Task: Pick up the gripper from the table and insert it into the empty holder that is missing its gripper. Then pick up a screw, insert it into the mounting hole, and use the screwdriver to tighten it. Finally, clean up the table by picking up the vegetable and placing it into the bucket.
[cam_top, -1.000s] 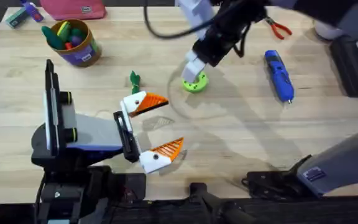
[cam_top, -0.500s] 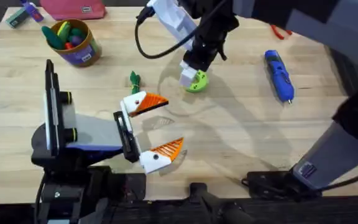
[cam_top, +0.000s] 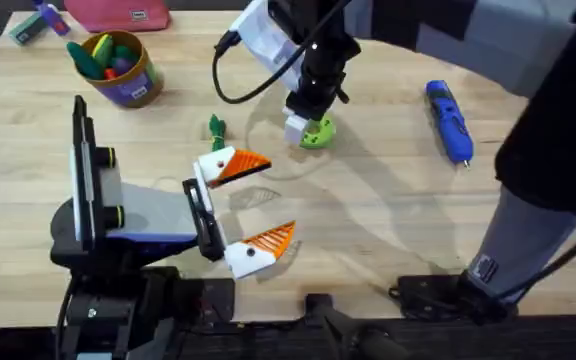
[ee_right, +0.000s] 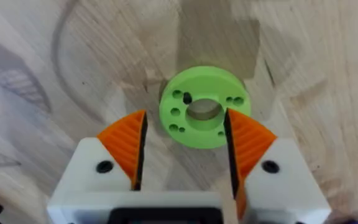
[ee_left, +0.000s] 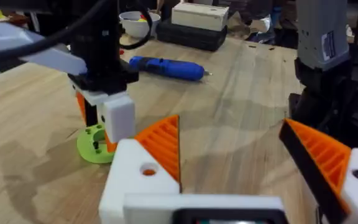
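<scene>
The right end effector (ee_right: 185, 146) hangs low over the counter (cam_top: 388, 220), its orange-padded fingers (ee_right: 124, 144) spread to either side of a lime-green disc (ee_right: 204, 107) pierced with small holes, one of which seems to hold a dark screw, though that is hard to confirm. The pads straddle the disc's near rim without visibly pressing it; a closure here could, by this reading, pinch the disc itself and drag or tip it rather than draw out a screw. In the overhead view the right arm reaches across the middle, its cable looping just above the dark-green vegetable (cam_top: 215, 127), which lies near the disc, so a swing toward the left could sweep that toy aside. The left end effector (cam_top: 238, 205) hangs above the counter well short of the disc, its two orange fingers standing apart and gripping nothing; the fixture it forms sits close enough that a careless retreat by the right arm might knock it. The blue screwdriver (cam_top: 448, 120) lies untouched toward the right side, and the bucket (cam_top: 120, 66), already holding coloured toys, stands at the far left corner.
</scene>
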Controlling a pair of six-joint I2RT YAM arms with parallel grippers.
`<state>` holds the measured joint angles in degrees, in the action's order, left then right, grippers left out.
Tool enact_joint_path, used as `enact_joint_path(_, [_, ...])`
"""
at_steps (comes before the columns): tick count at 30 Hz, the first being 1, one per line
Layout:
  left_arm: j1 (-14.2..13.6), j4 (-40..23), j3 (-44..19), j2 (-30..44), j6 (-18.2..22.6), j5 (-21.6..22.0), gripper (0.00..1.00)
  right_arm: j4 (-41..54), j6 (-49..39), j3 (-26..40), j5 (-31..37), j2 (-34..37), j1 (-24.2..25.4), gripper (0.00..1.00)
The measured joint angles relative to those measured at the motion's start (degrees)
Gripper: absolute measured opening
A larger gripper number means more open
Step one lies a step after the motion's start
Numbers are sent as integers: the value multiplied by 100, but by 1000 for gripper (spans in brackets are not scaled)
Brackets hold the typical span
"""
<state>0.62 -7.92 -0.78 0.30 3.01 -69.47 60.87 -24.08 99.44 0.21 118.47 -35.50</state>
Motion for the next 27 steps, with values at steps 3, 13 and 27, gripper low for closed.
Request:
enact_joint_path(3, [0,0,0,1,1,1,985,-68,0,0,0,120,-31,625])
enact_joint_path(13, [0,0,0,0,0,2,986,-278,0,2,0,194,-125,543])
enact_joint_path(27, [0,0,0,0,0,2,985,-250,0,2,0,193,-123,455])
